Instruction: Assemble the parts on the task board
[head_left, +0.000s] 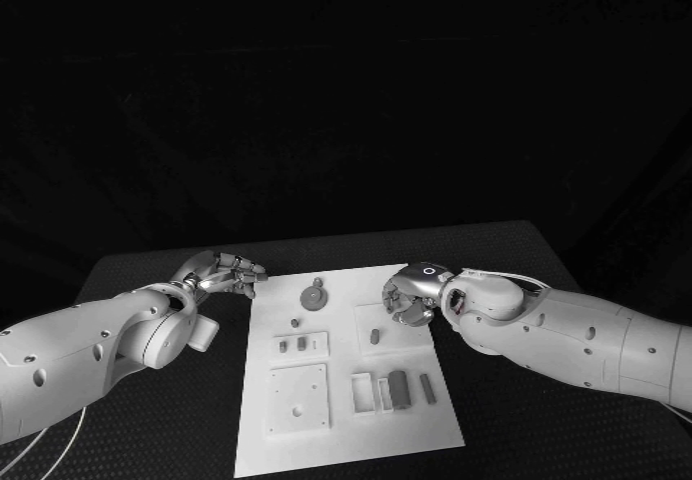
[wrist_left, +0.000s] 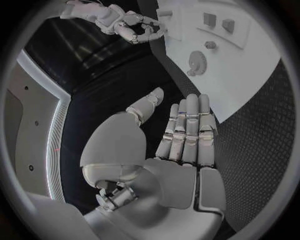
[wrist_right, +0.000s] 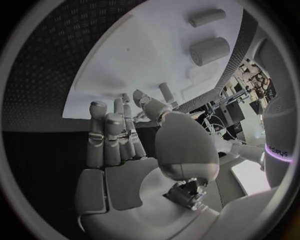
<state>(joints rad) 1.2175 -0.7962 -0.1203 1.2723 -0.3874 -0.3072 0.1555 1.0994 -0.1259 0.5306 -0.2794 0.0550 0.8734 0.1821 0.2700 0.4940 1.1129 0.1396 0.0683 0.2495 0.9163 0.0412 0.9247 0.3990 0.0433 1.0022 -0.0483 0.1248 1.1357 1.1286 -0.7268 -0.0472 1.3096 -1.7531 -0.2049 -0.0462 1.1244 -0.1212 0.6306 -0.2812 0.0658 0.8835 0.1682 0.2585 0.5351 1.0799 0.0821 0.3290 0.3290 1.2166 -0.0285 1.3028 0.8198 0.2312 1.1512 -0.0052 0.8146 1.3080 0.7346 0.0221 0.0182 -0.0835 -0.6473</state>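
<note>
The white task board (head_left: 346, 420) lies in the middle of the table. On it are a round disc part (head_left: 313, 296), a short peg (head_left: 375, 337) and a smaller stud (head_left: 296, 323). My left hand (head_left: 224, 272) hovers just off the board's far left corner. In its wrist view this left hand (wrist_left: 181, 135) has its fingers straight and nothing in it. My right hand (head_left: 408, 296) is over the board's far right edge, its fingers curved toward the thumb. A thin grey cylinder (wrist_right: 167, 92) shows by the thumb tip; whether the hand holds it is unclear.
Nearer me the board carries a square plate (head_left: 299, 398), a small slotted plate (head_left: 296, 345) and a row of two open trays and two cylinders lying flat. Black table (head_left: 159, 430) surrounds the board on both sides. The right hand (wrist_left: 125, 25) also shows in the left wrist view.
</note>
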